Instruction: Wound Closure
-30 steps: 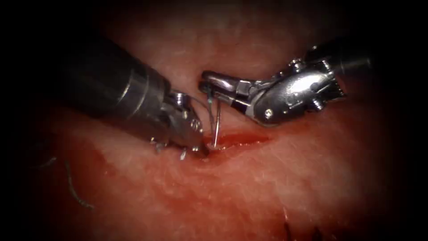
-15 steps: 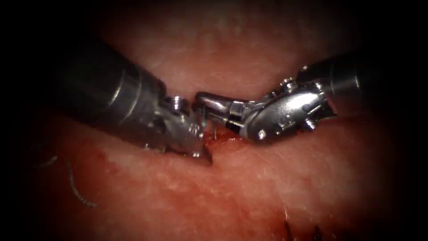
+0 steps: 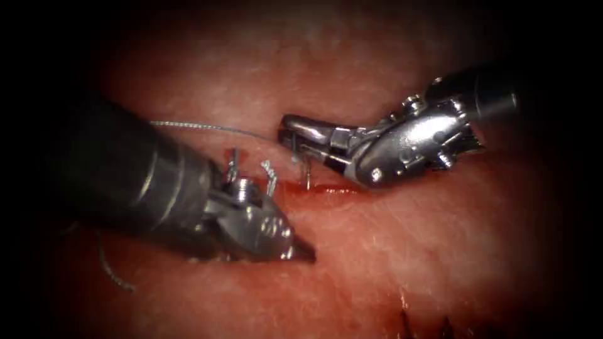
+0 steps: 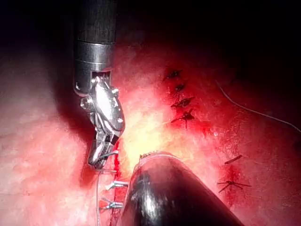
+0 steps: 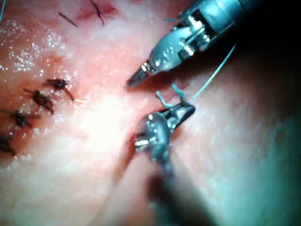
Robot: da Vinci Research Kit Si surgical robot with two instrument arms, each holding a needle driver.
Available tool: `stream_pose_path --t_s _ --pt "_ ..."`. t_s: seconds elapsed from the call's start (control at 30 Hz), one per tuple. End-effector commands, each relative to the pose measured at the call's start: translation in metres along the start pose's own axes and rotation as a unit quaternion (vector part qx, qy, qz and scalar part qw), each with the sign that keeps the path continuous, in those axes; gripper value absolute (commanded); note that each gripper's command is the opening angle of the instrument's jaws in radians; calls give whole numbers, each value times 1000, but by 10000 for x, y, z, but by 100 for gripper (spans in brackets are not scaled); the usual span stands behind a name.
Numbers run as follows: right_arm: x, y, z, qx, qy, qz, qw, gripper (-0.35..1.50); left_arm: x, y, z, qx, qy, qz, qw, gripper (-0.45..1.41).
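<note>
Your right tool (image 3: 290, 135) pinches the needle (image 3: 307, 171) over the cut (image 3: 326, 188), tip near the tissue (image 3: 408, 238); your left tool (image 3: 301, 252), jaws pressed together, holds nothing.

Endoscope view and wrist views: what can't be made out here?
- Thin strand below the right tool, whose jaws hold the needle, endoscope view: too small to tell needle from thread.
- Thread, endoscope view: far end lost at the dark shaft of the left tool, whose shut jaws hold nothing visible.
- Left tool's jaws, left wrist view: hidden by its own dark shaft.
</note>
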Motion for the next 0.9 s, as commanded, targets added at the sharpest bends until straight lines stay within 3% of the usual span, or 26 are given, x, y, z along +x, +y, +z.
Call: stream_pose_path --t_s 0.03,0.23,0.6,0.9 --pt "-1 -11 7 -1 0 9 1000 -35 -4 8 11 3 10 8 1000 -45" --pt "1 -7 7 -8 -5 44 999 -35 -15 16 19 30 60 10 998 -45" --pt "3 -1 10 -20 -10 94 995 -35 -42 26 15 26 66 19 997 -45" --pt "6 -1 14 -27 -14 130 991 -35 -41 21 8 24 67 18 997 -45"
